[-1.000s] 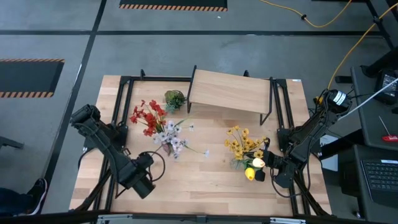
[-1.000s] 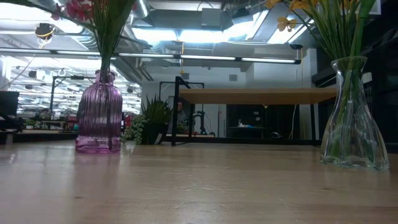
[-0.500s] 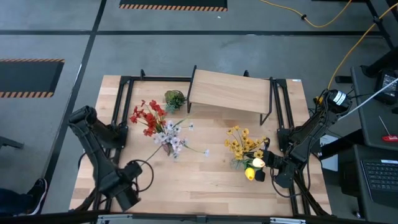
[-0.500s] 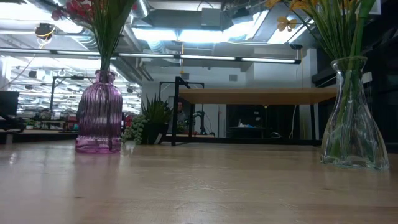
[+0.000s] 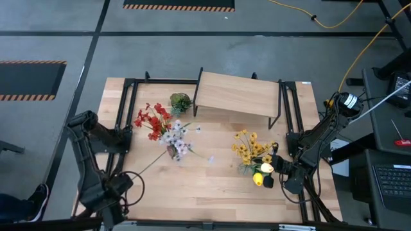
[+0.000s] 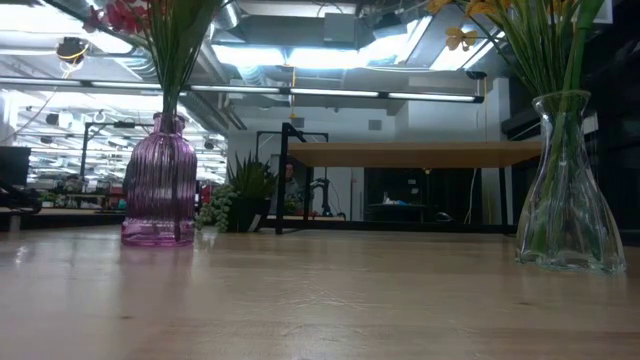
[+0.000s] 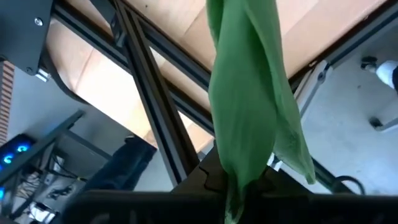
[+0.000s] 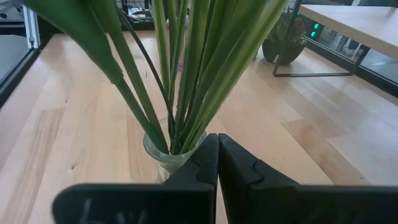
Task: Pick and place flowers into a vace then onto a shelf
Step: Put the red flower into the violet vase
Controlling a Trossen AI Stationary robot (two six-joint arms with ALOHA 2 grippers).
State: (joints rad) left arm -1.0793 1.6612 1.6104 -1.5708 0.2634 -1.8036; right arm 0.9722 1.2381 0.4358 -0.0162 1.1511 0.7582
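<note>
Left wrist view: left jaws pinching a green flower stem (image 7: pixel 249 112); right jaws pressed together, empty

The shelf (image 5: pixel 235 94) stood at the back of the worktop (image 5: pixel 212 183), a potted plant (image 5: pixel 180 102) just left of it. Two vases of flowers stood nearer the front — one (image 6: pixel 160 180) left of centre, the other (image 6: pixel 566 185) to the right, beside the right end effector (image 5: pixel 268 180).
</note>
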